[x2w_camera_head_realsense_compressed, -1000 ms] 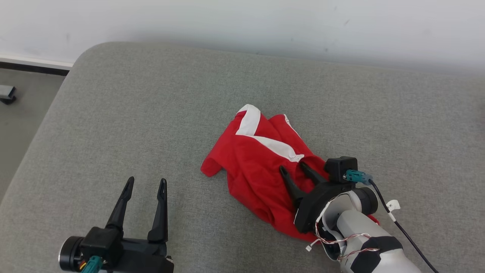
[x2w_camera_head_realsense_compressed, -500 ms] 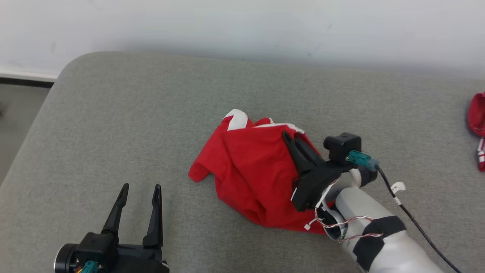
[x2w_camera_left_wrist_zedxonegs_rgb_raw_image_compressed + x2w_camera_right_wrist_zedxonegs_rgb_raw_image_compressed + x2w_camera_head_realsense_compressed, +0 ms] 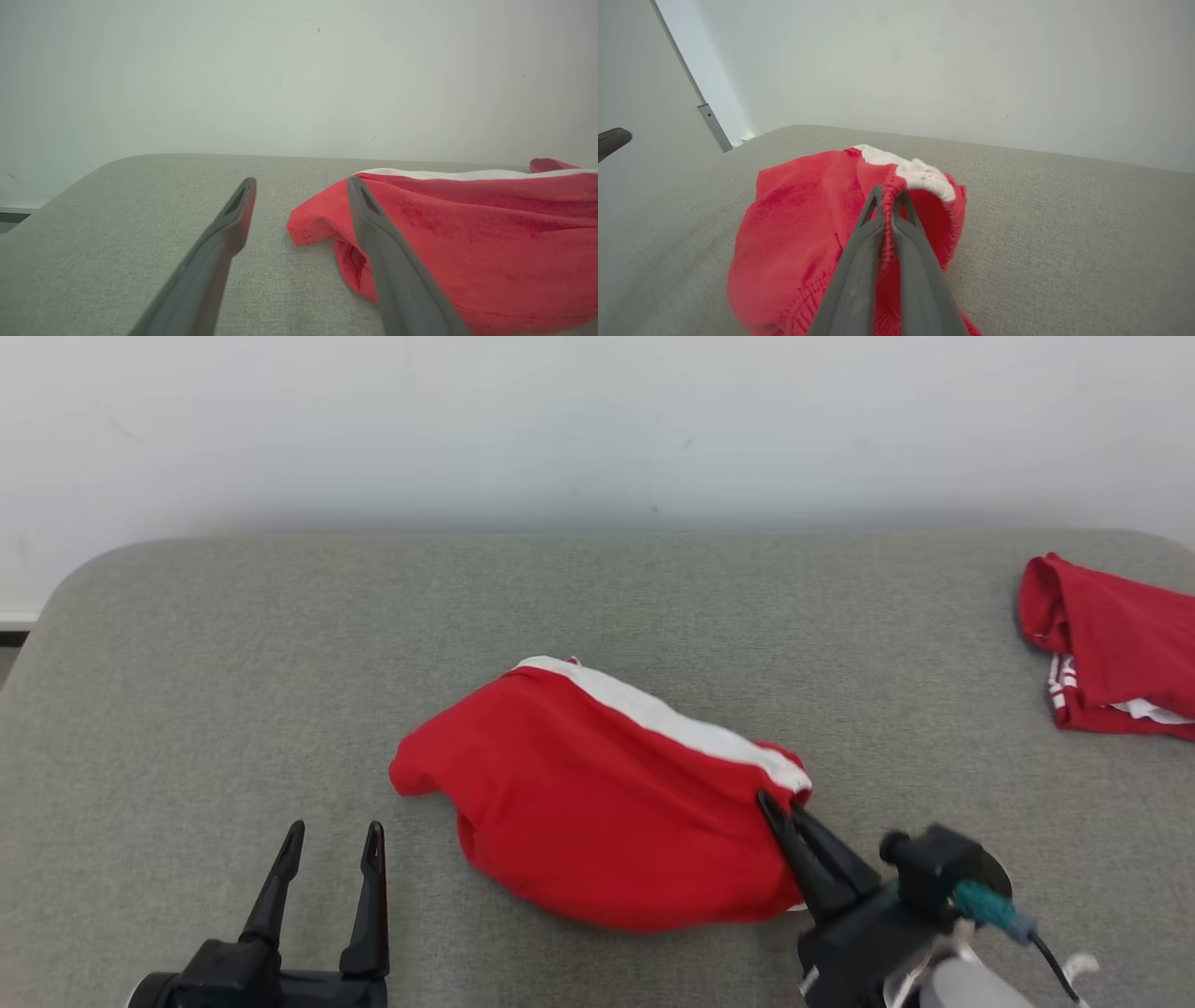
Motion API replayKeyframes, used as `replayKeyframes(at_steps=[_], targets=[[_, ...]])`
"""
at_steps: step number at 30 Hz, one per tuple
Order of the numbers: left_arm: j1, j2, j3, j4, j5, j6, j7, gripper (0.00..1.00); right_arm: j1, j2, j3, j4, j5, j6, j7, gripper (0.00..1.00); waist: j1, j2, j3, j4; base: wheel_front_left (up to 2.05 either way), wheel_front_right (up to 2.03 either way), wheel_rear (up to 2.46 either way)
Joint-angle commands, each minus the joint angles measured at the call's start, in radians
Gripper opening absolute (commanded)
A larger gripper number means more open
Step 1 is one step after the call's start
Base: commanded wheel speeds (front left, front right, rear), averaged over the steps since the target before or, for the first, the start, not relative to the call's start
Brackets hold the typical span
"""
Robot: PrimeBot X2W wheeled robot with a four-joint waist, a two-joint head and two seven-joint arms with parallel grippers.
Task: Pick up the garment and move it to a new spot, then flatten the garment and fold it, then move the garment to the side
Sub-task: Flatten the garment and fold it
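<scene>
The garment point(image 3: 597, 803) is red cloth with a white band, lying bunched in the middle of the grey cushion point(image 3: 280, 644). My right gripper point(image 3: 782, 807) is shut on the garment's right edge beside the white band; in the right wrist view the red hem point(image 3: 889, 214) is pinched between the two dark fingers, with the gripper point(image 3: 888, 193) lifting a fold of the garment point(image 3: 798, 233). My left gripper point(image 3: 334, 835) stands open at the lower left, apart from the cloth. In the left wrist view this gripper point(image 3: 301, 183) shows the garment point(image 3: 467, 233) past its right finger.
A second red garment point(image 3: 1111, 649) with white trim lies at the cushion's far right edge. A pale wall point(image 3: 597, 420) runs behind the cushion. The cushion's rounded left corner point(image 3: 65, 588) drops off to the floor. Bare grey surface lies left of the garment and behind it.
The right gripper closed on the garment's edge and drew it toward me and to the right, stretching the cloth out. The head camera swung right, bringing the second garment into view. The left gripper stayed open.
</scene>
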Motion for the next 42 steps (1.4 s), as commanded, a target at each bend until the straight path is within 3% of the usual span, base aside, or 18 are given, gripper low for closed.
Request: replayKeyframes(at_steps=[1,5,14,15,16,30,42], targets=[[0.013,0.0,0.003,-0.001,-0.001,0.001,-0.003,1.0,0.031,-0.011,-0.003,-0.018,0.004,-0.003,-0.004,0.0,0.0,0.0,-0.01,-0.023,0.0,0.0,0.0],[0.011,0.0,-0.001,0.002,-0.003,0.001,-0.003,1.0,0.128,-0.038,-0.02,-0.051,-0.003,-0.003,-0.004,0.0,0.0,0.0,-0.01,-0.036,0.0,0.0,0.0],[0.009,0.007,-0.006,0.005,-0.004,0.001,-0.003,1.0,0.248,0.012,-0.097,-0.01,0.047,-0.003,-0.004,0.0,0.0,0.0,-0.01,-0.045,0.0,0.0,0.0],[0.011,0.008,-0.005,0.007,-0.004,0.001,-0.003,1.0,0.254,0.017,-0.106,-0.003,0.044,-0.003,-0.004,0.35,0.0,0.0,-0.011,-0.047,0.0,0.0,0.0],[0.014,0.009,-0.004,0.008,-0.004,0.001,-0.003,1.0,0.255,0.023,-0.118,-0.003,0.038,-0.003,-0.004,1.0,0.0,0.0,-0.013,-0.048,0.0,0.0,0.0],[0.037,0.008,0.019,0.002,0.002,0.001,-0.003,1.0,0.3,0.039,-0.272,-0.063,-0.02,-0.003,-0.004,1.0,0.0,0.0,-0.045,-0.078,0.0,0.0,0.0],[0.068,0.011,0.051,-0.017,0.02,0.001,-0.003,1.0,0.376,0.11,-0.421,-0.161,-0.072,-0.003,-0.004,1.0,0.0,0.0,-0.059,-0.099,0.0,0.0,0.0]])
